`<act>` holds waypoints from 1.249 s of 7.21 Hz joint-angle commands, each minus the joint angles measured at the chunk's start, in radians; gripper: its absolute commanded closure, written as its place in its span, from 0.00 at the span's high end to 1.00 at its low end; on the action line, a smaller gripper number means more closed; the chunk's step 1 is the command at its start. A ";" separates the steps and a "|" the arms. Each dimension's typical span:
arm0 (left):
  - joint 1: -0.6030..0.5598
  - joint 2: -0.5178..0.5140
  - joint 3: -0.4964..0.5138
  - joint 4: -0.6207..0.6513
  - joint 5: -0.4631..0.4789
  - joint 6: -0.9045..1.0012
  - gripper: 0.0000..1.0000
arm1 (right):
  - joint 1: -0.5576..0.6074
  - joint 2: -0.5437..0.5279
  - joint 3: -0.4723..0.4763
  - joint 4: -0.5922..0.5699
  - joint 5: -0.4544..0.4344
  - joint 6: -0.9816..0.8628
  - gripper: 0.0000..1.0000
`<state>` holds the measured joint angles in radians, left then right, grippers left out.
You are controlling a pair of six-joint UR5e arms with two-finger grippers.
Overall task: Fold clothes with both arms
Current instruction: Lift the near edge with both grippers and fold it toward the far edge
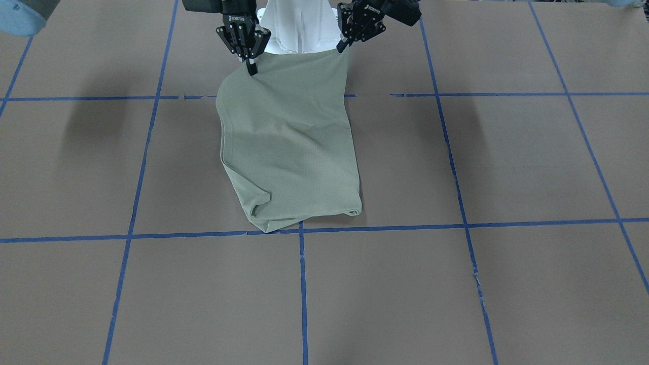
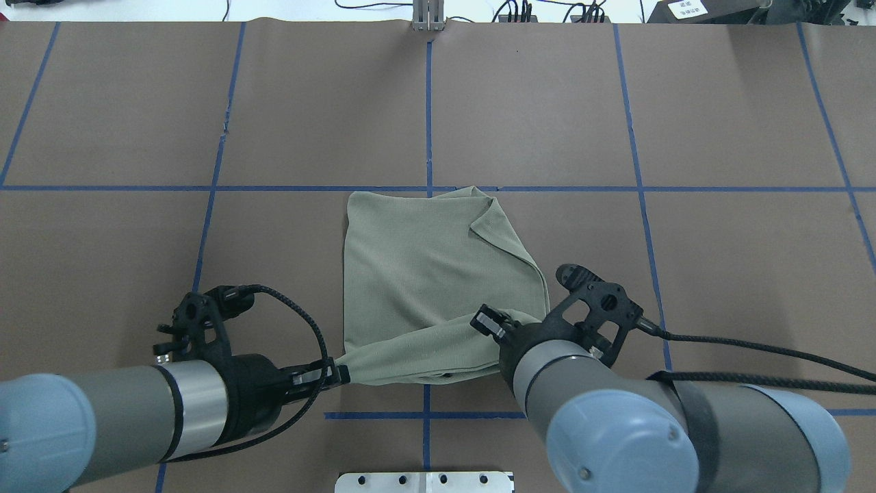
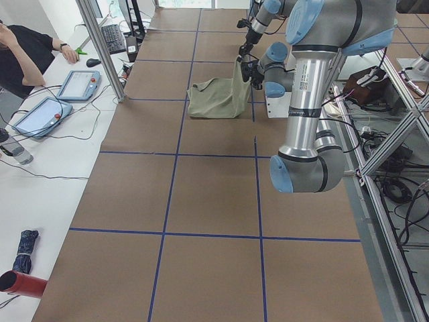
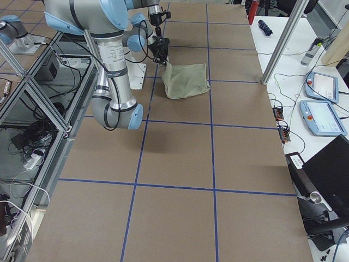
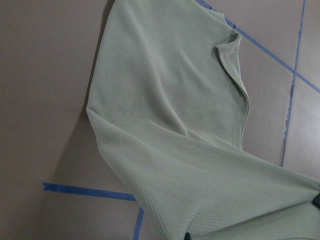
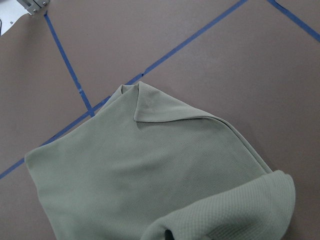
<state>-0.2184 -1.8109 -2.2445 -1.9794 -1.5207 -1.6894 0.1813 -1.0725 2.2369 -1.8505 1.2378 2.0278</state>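
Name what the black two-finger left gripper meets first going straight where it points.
The pale sage-green knit shirt it pinches. The left gripper aims mostly down toward the table, slanting to the right gripper's side, though depth is unclear.

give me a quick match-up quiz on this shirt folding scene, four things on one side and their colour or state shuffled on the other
Things:
1. left gripper
2. right gripper
3. shirt
4. tape lines

States:
A. blue, crossing the table in a grid
B. sage green, far part lying flat, near edge lifted
C. shut on the shirt's near corner, at the overhead view's left
D. shut on the shirt's near edge, at the overhead view's right

Pairs: 1-C, 2-D, 3-B, 4-A
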 commanded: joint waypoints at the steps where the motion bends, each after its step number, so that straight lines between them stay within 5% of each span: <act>1: -0.105 -0.079 0.150 0.001 -0.002 0.094 0.00 | 0.130 0.031 -0.185 0.153 0.084 -0.082 0.00; 5: -0.300 -0.246 0.423 -0.012 -0.027 0.221 0.00 | 0.210 0.049 -0.402 0.332 0.100 -0.149 0.00; 9: -0.320 -0.329 0.594 -0.038 -0.022 0.273 0.00 | 0.260 0.172 -0.595 0.371 0.138 -0.179 0.00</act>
<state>-0.5352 -2.1151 -1.6946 -2.0145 -1.5442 -1.4388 0.4218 -0.9213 1.6915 -1.5069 1.3570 1.8656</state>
